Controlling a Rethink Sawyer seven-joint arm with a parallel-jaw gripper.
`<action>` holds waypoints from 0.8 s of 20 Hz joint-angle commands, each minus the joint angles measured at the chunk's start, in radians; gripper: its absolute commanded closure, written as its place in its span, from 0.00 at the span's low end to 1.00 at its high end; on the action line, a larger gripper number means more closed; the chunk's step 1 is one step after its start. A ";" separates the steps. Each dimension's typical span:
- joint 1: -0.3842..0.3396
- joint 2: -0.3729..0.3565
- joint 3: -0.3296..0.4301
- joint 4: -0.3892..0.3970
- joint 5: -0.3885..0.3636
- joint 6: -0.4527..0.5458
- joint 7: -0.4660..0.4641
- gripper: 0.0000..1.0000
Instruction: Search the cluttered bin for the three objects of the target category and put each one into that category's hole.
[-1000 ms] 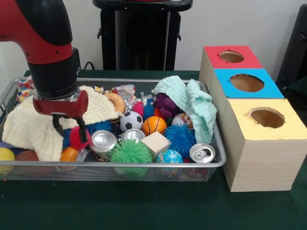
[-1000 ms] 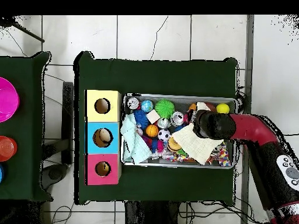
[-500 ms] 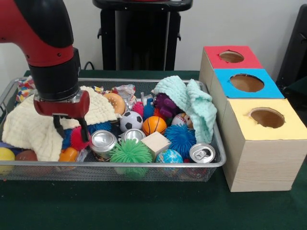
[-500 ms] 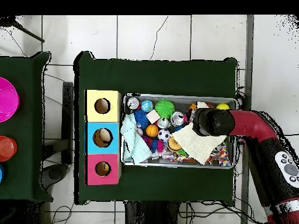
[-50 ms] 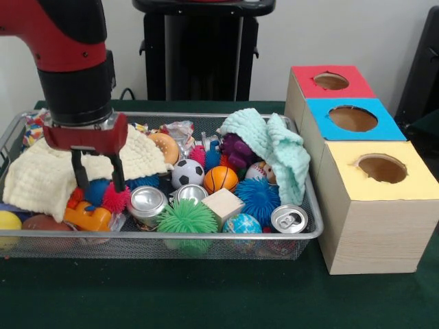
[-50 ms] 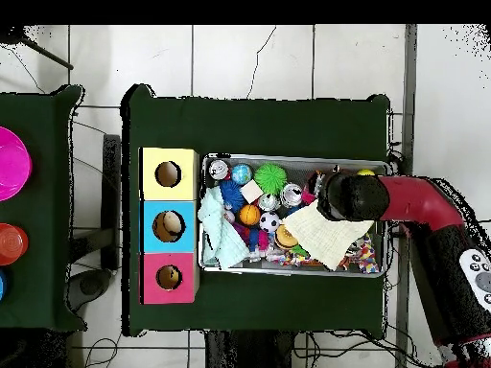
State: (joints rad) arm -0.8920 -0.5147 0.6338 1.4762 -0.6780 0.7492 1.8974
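One end effector (image 5: 97, 171) with fingers apart hangs over the wire bin's (image 5: 206, 237) end farthest from the boxes, above a red spiky ball (image 5: 114, 199) beside the cream cloth (image 5: 41, 179); silver can (image 5: 148, 202) just beside, nothing gripped.

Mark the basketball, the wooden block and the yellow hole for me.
basketball (image 5: 220, 179), front view, middle of the orange ball.
wooden block (image 5: 223, 204), front view, its top face.
yellow hole (image 5: 382, 168), front view, the opening in the yellow box top.
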 commanded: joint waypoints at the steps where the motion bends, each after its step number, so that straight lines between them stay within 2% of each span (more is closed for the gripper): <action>1: 0.018 -0.119 0.002 0.064 0.061 0.162 -0.158 0.00; 4: 0.011 -0.137 0.006 0.065 0.086 0.191 -0.181 0.00; 9: 0.007 -0.165 0.004 0.090 0.097 0.182 -0.185 0.00; 16: 0.008 -0.096 -0.011 0.094 0.048 0.078 -0.166 0.00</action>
State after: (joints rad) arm -0.8837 -0.6641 0.6338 1.4910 -0.6009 0.8104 1.8974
